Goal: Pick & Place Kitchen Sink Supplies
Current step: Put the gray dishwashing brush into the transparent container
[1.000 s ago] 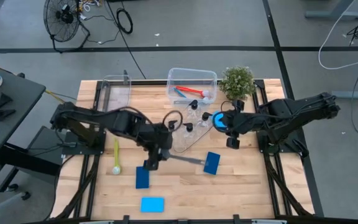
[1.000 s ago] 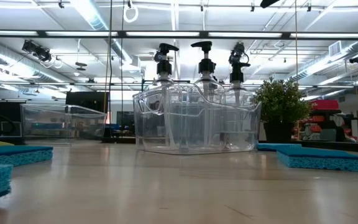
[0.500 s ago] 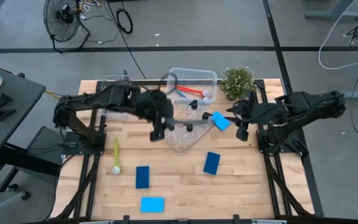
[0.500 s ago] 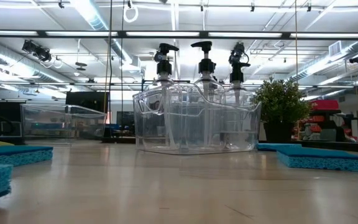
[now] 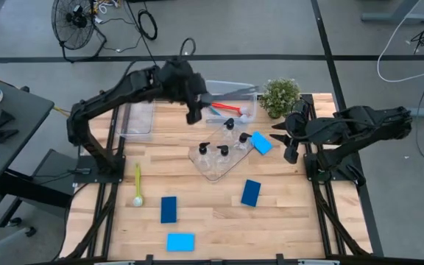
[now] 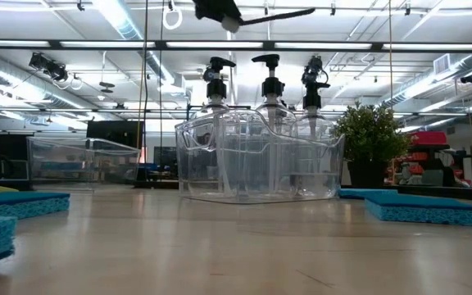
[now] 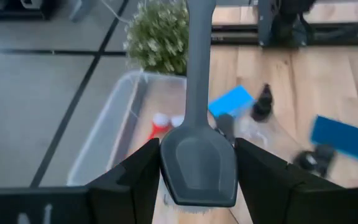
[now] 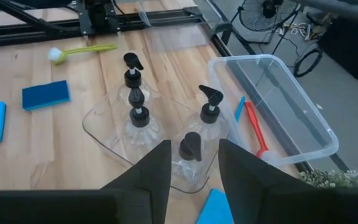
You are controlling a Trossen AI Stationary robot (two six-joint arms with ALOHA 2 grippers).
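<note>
High over the table's far side, my left gripper [image 5: 194, 109] is shut on a grey long-handled brush [image 5: 225, 90]. The brush's handle reaches out over a clear bin [image 5: 250, 94] that holds a red brush [image 5: 227, 107] and a blue one. Several clear pump bottles [image 5: 223, 151] stand in a clear tray [image 5: 213, 171]. My right gripper [image 5: 284, 140] hangs open at the right, nothing between its fingers. A light-blue sponge [image 5: 260, 142] lies just in front of it on the table. A yellow-green brush [image 5: 137, 184] and three more sponges lie nearer. My left gripper pinches the brush's broad grey head [image 7: 197, 165] between its two fingers, one on each side. The handle [image 7: 197, 56] runs straight on ahead of the fingers, toward the plant. The brush is lifted clear and lies about level [image 6: 277, 13] above the bottles.
A second clear bin [image 5: 138, 114] stands at the far left. A potted plant [image 5: 280, 96] stands at the far right, beside the bin. Two dark-blue sponges [image 5: 168, 209] [image 5: 250, 193] and a light-blue one [image 5: 180, 241] lie toward the near edge.
My left gripper has risen from the table's middle, beside a dark-blue sponge. It has swung toward the far edge with the grey brush, which now hangs over the bin. My right gripper has drawn back toward the right edge; the light-blue sponge has stayed.
</note>
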